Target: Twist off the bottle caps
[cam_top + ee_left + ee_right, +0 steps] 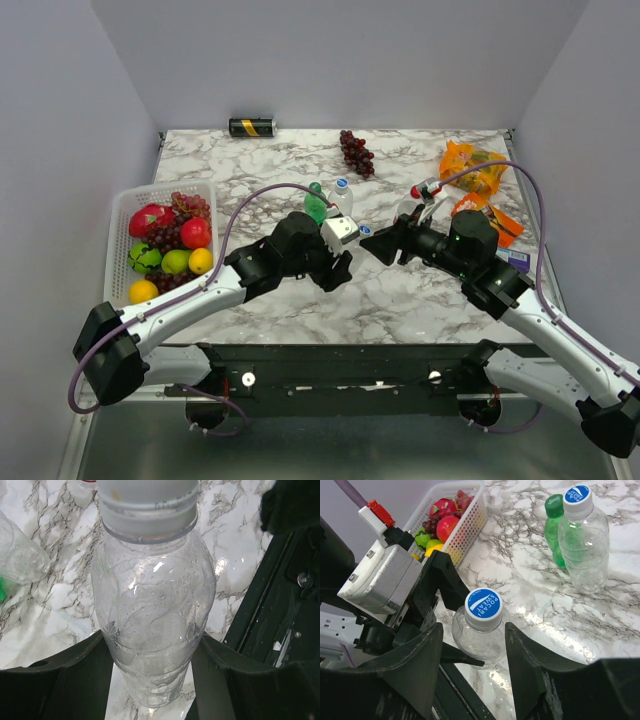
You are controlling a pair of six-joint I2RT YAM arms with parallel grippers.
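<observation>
Left fingers point(60, 680) pinch the clear rounded bottle point(152, 605); right fingers point(410, 670) spread beside its cap point(483, 608).

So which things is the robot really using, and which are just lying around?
Job: held bottle, clamped in the left gripper, its cap inside the open right gripper; green bottle; standing clear bottle; red-label bottle.
Lying about: can, grapes, fruit basket, orange snack bags.

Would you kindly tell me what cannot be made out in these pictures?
Top view: the held bottle is almost hidden between the left gripper and right gripper.
Left wrist view: its cap is cut off by the top edge.
Top view: the can's lettering is too small.
</observation>
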